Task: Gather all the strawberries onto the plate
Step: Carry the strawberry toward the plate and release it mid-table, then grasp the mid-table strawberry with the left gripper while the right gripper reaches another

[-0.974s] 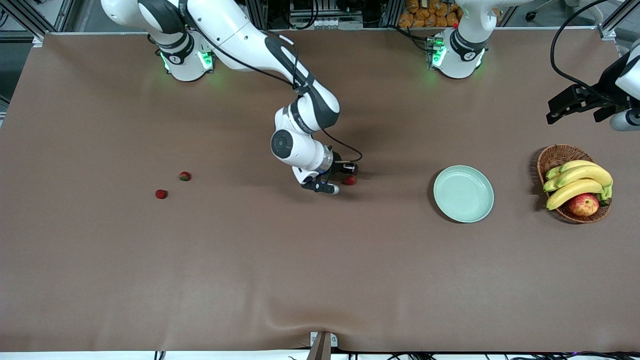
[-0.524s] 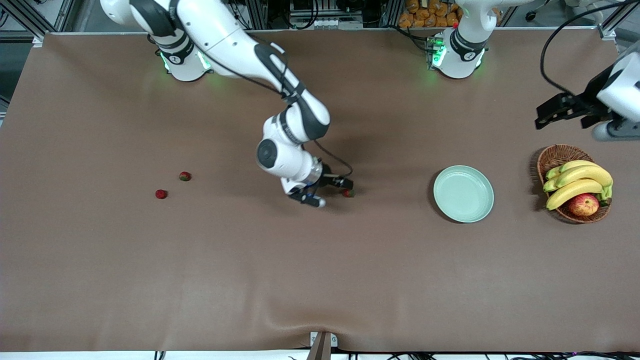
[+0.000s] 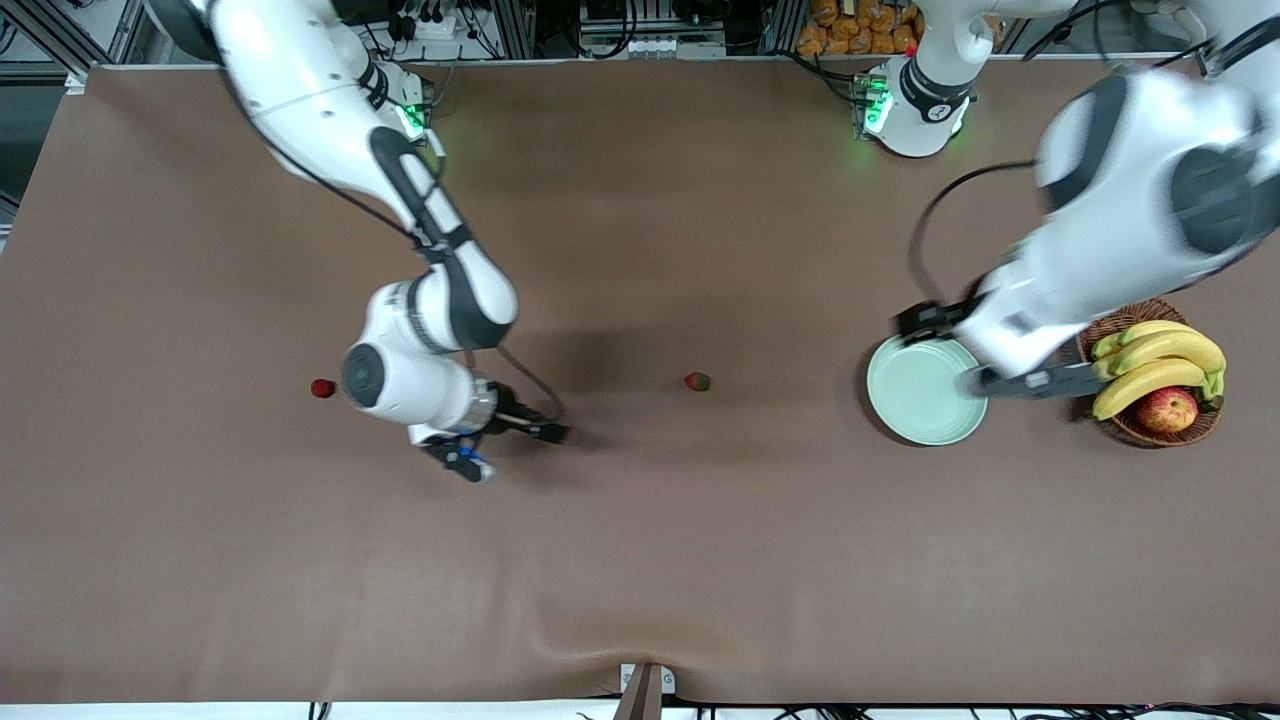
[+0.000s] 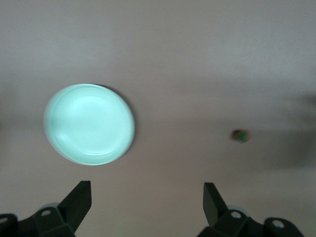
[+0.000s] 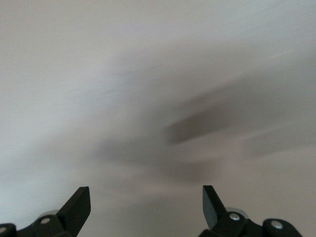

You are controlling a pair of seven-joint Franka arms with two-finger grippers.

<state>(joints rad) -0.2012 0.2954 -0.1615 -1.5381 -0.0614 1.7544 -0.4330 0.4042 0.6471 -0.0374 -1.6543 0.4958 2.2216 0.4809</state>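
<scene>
Round, shallow, pale mint-green glossy plate lying near the left arm's end of the brown table, just beside a brown wicker basket of yellow bananas and a red-yellow apple; nothing on the plate. Taking the plate as landmark: one tiny red strawberry with a green cap level with it, toward the right arm's end and well apart; a second tiny red berry much farther along the same line. Third berry not visible, possibly hidden under the right arm.

Left gripper high over the table near the plate, fingers spread wide with nothing between them; the left wrist view showing plate and the closer berry below. Right gripper over bare table between the two visible berries, fingers likewise wide and empty; right wrist view showing only blurred cloth.

Deciding relation, as a judgement: closer berry lying from the plate toward the right arm's end, roughly midway between the two grippers, no obstacle on the line to the dish; distant berry clearly closer to the right gripper. Likely split: distant berry for the right arm, middle berry for either. Berries small and round, so liable to roll under an off-centre pinch.
</scene>
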